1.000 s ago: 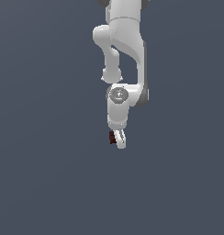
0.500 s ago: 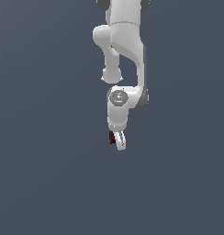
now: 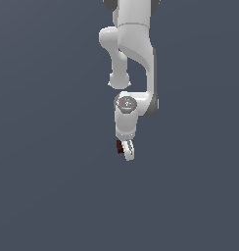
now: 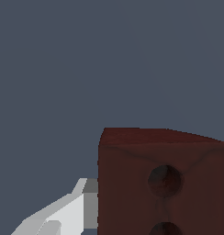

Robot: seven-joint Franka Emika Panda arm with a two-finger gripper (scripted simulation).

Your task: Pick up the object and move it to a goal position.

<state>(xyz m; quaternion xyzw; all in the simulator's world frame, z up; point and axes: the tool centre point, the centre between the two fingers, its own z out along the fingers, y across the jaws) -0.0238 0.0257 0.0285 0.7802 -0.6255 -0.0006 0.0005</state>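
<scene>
Slippage is the main worry from here: the gripper (image 3: pixel 127 149) appears to be clamped on the object (image 4: pixel 162 183), and only one finger (image 4: pixel 70 213) shows in the wrist view, pressed against the block's side, so how squarely the other finger bears on it cannot be checked. If the hold is shallow or off-centre, a quick swing of the arm toward the goal could, I judge, let the block twist or drop. No goal marker is visible in either view, so overshooting or stopping short is another risk, since nothing in sight gives a reference.

Seen from outside, the object (image 3: pixel 120 146) is only a small dark patch between the fingertips, mostly hidden by the near finger. Up close it is a dark red-brown boxy block with flat faces and sharp edges. One face carries dark round holes: one shows whole and a second is cut off at the frame edge. It sits right at the fingers, touching the visible one. Whether it is clear of the bench below cannot be told against the plain grey ground.
</scene>
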